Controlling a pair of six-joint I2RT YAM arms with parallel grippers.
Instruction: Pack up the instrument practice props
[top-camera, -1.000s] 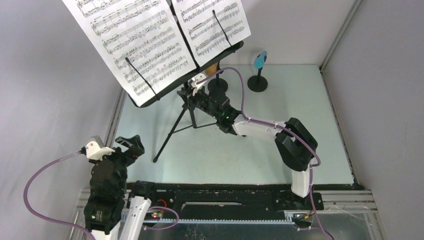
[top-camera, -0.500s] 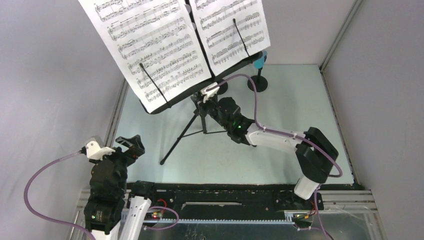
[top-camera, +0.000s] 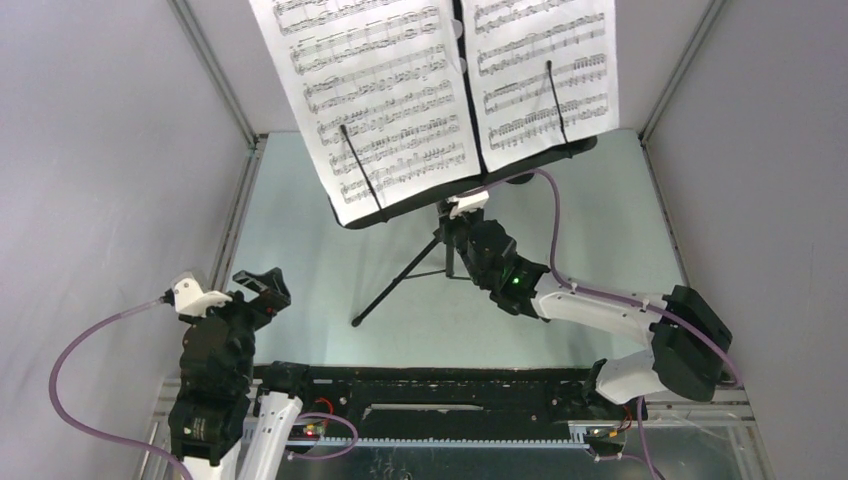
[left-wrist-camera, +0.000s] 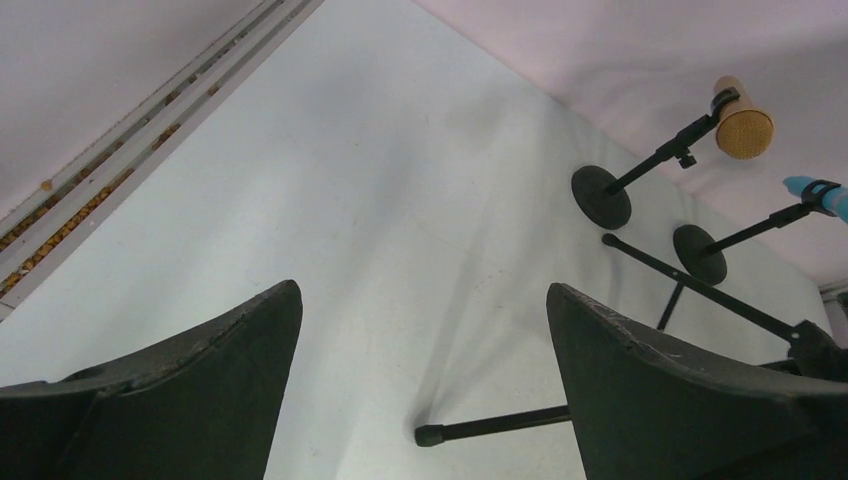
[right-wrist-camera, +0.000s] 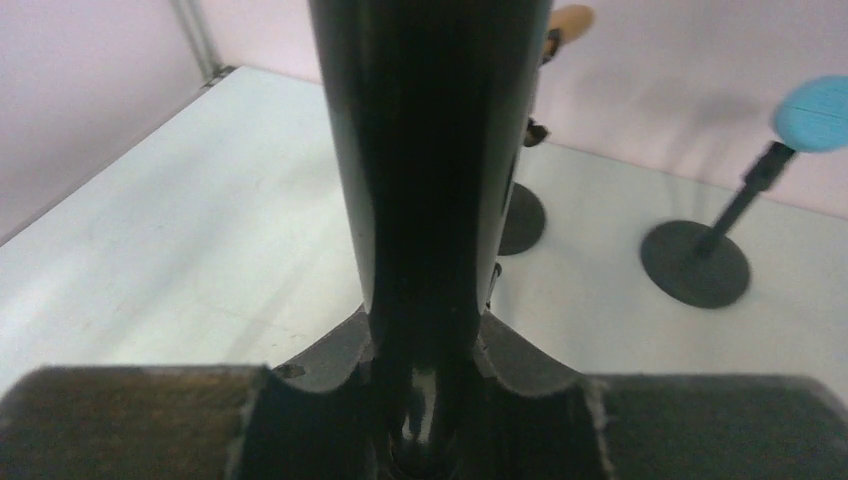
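Black music rack (top-camera: 520, 170), post roughly upright, desk facing near side.

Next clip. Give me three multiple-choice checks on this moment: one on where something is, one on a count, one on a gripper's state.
1. What does the right gripper close on?
A. a page's edge
B. the stand's post
C. a tripod foot

2. How many round-based holders show in the left wrist view?
A. one
B. two
C. four

3. The left gripper is:
A. shut on a page
B. shut on a tripod leg
C. open and empty

Key:
1 B: the post fills the gap between its jaws in the right wrist view.
2 B: one carries the tan mic, the other the blue mic.
3 C: its jaws stand wide apart over bare table.
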